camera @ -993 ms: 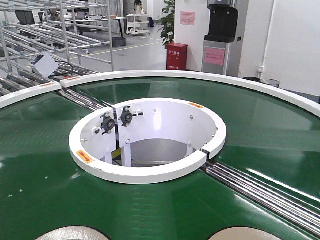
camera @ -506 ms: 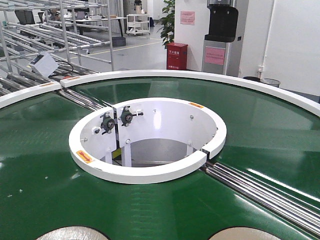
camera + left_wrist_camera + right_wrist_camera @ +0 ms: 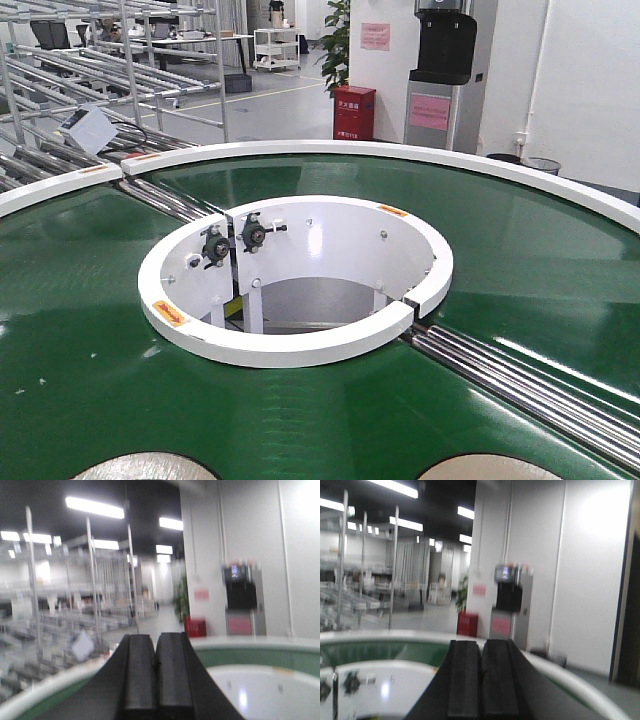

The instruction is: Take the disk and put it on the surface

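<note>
We judge the task barely begun. The left jaws are pressed together with nothing between them, and the right jaws likewise. Both wrist views look level across the belt [image 3: 520, 260] toward the hall, not down at anything to grasp. At the bottom edge of the front view, two pale round shapes lie on the belt, well apart. We take them for a left disk [image 3: 145, 468] and a right disk [image 3: 490, 469], though little shows. The counter is out of view. Reaching, grasping, carrying and placing all remain.
</note>
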Tool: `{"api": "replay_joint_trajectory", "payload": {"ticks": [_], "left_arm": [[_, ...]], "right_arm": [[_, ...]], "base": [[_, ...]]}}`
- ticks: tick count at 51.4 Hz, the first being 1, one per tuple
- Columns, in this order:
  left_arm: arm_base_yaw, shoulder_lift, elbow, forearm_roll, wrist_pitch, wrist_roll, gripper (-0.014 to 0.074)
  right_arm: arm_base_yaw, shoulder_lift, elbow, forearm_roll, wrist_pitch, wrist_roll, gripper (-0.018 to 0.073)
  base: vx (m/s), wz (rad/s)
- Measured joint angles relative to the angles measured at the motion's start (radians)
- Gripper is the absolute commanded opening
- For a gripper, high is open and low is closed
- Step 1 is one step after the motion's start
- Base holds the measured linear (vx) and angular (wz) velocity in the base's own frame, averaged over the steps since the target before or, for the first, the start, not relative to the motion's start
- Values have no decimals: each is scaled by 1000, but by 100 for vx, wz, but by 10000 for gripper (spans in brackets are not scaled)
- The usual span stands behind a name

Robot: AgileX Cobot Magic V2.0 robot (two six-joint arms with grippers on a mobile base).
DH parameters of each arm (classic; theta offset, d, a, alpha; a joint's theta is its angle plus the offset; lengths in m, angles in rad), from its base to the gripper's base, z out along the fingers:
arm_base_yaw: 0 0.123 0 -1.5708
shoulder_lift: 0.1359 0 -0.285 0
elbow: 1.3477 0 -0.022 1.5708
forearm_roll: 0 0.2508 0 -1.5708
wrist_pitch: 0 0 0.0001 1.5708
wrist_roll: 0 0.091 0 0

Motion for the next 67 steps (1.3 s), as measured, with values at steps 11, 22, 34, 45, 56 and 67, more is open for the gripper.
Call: {"api": "replay_joint_trajectory", "payload": {"ticks": [11, 22, 34, 45, 56, 67], "left_arm": [[0, 138, -11, 0, -1, 0, 22], [0, 157, -11, 0, -2, -1, 113], [0, 157, -19, 0, 32, -1, 421], [0, 157, -19, 0, 66, -3, 647], [-28, 157, -19, 0, 69, -17, 636], [-163, 156, -20, 0, 249, -54, 547]], "right_arm": [[0, 125, -2, 0, 48, 16, 6], [0, 133, -2, 0, 72, 16, 155], [0, 133, -2, 0, 92, 17, 536], [0, 133, -2, 0, 93, 17, 729], [0, 133, -2, 1, 93, 21, 692], [73, 133, -2, 39, 152, 57, 588]], "base": [[0, 0], [0, 0], [0, 0], [0, 0], [0, 0], [0, 0]]}}
